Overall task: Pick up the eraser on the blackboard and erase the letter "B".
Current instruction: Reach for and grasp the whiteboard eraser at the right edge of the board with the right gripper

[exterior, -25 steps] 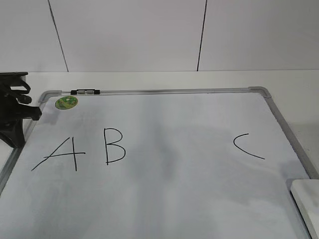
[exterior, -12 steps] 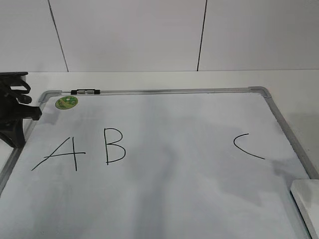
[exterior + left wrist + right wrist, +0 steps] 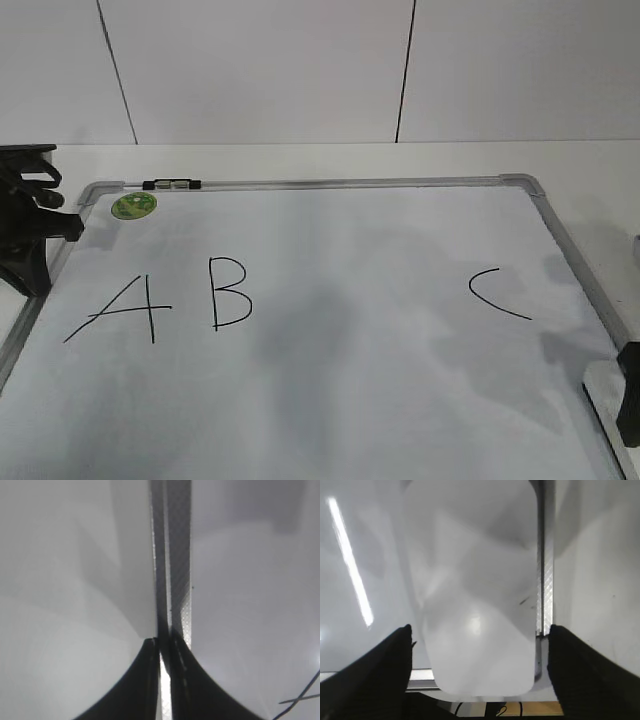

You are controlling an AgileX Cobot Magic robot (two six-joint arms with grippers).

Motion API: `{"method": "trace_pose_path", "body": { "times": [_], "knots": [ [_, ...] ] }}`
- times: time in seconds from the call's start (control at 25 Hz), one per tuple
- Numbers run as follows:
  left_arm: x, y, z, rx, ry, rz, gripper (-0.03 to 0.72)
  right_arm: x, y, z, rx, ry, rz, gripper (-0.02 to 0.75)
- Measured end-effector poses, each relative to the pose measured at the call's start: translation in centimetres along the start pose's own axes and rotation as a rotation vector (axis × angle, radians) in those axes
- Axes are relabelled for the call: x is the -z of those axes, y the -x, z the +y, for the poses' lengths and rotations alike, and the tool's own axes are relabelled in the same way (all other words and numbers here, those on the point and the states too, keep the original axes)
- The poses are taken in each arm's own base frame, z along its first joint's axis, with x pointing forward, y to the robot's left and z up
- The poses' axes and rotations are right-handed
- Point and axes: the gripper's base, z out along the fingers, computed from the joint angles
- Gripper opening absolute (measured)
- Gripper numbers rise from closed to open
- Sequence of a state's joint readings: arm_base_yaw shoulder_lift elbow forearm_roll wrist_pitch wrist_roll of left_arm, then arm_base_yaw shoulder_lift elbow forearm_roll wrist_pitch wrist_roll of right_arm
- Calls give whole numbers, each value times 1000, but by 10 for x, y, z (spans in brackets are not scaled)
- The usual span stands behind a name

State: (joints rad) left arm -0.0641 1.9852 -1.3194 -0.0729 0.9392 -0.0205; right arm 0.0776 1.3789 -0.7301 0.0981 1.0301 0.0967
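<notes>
The blackboard [image 3: 330,183] is a white board with a silver-grey frame, lying flat. The letter "B" [image 3: 229,292] is drawn in black left of the middle, between an "A" [image 3: 122,310] and a "C" [image 3: 495,293]. The eraser [image 3: 602,395], a white rounded block, lies at the board's near right corner, cut off by the picture edge. It fills the right wrist view [image 3: 475,580]. My right gripper [image 3: 480,635] is open, one finger on each side of the eraser, not touching it; it also shows in the exterior view [image 3: 629,400]. My left gripper [image 3: 163,641] is shut and empty over the board's left frame [image 3: 180,555].
A small round green sticker [image 3: 133,206] and a black clip [image 3: 171,184] sit at the board's far left corner. The left arm [image 3: 30,225] stands at the board's left edge. A white wall rises behind the table. Cables hang below the near board edge [image 3: 485,710].
My right gripper has come into the exterior view at the lower right, over the eraser. Its shadow has spread left on the board's right side. The left arm has not moved.
</notes>
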Motion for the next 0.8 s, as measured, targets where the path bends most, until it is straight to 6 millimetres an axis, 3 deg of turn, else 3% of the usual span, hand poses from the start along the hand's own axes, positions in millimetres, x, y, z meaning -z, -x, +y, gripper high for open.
{"method": "trace_pose_path", "body": {
  "times": [0.36,0.8],
  "knots": [
    [0,0,0,0,0,0,20,-6,26,2,17,-14,18,669],
    [0,0,0,0,0,-3,20,-23,31,1,18,-33,106,670]
  ]
}}
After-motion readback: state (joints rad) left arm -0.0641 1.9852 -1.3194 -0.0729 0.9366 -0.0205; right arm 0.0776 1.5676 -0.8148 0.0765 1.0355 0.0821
